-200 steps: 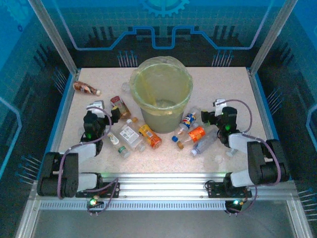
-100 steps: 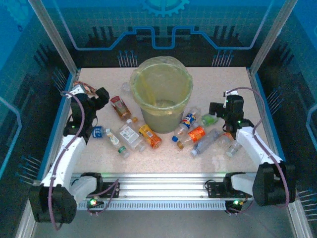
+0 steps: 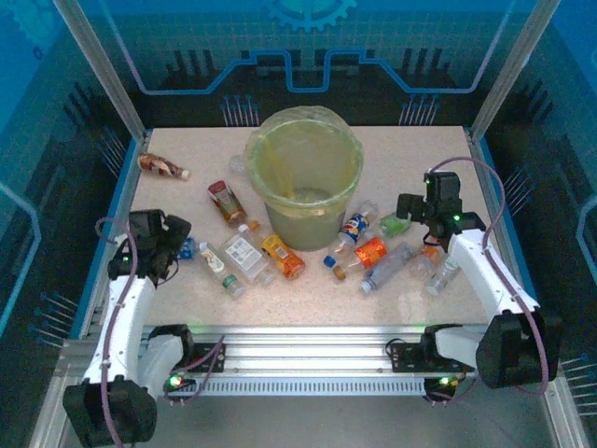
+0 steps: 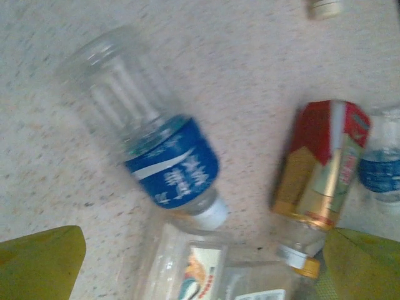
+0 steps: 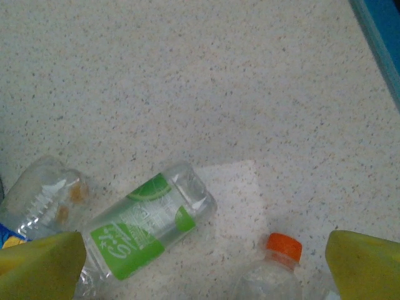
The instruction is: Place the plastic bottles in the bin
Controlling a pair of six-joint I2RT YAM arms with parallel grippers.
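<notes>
Both jaws wide; bottles (image 3: 280,257) scattered before the bin (image 3: 308,224); blurred blue-label bottle (image 4: 169,169) seemingly below left jaws

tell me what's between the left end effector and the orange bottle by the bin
In the top view: a blue-labelled clear bottle, a small clear bottle, then a flat white-labelled bottle.

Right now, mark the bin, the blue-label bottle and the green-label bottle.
bin (image 3: 303,231): top external view, on its front wall.
blue-label bottle (image 4: 174,169): left wrist view, on the blue label.
green-label bottle (image 5: 131,240): right wrist view, on the green label.
</notes>
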